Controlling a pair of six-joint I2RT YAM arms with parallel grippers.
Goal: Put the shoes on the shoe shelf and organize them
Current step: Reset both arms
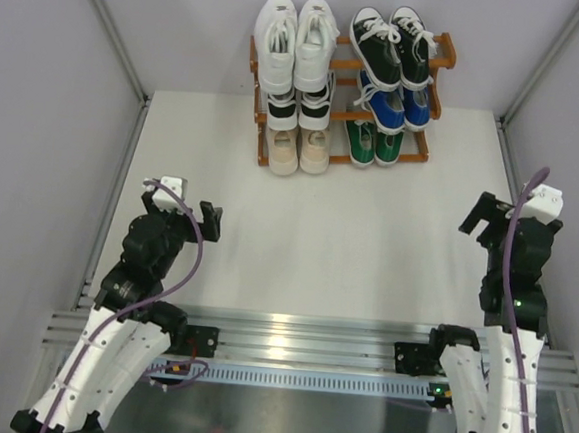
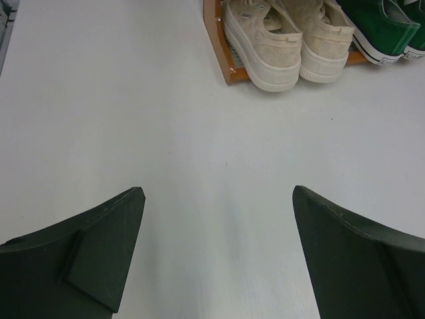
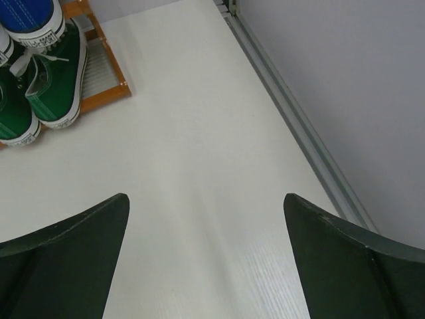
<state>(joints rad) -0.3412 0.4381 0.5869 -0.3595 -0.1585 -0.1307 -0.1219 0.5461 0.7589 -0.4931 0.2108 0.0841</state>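
The left gripper (image 2: 218, 196) hangs wide and empty over the table (image 2: 99, 100); ahead, the shelf (image 1: 344, 64) holds all the shoes in view (white pair (image 1: 298, 39), black-and-white pair (image 1: 298, 107) and beige pair (image 2: 285, 40) on its left half; black pair (image 1: 388, 42), blue pair (image 1: 393, 106) and green pair (image 3: 40, 93) on its right); the right gripper (image 3: 206, 199) gapes empty too. Nothing seems left to place; finishing well probably means holding both arms back from the shoe toes.

A white table (image 1: 309, 228) stands between pale lilac walls (image 1: 40, 77), a metal rail (image 1: 300, 333) along its near edge.
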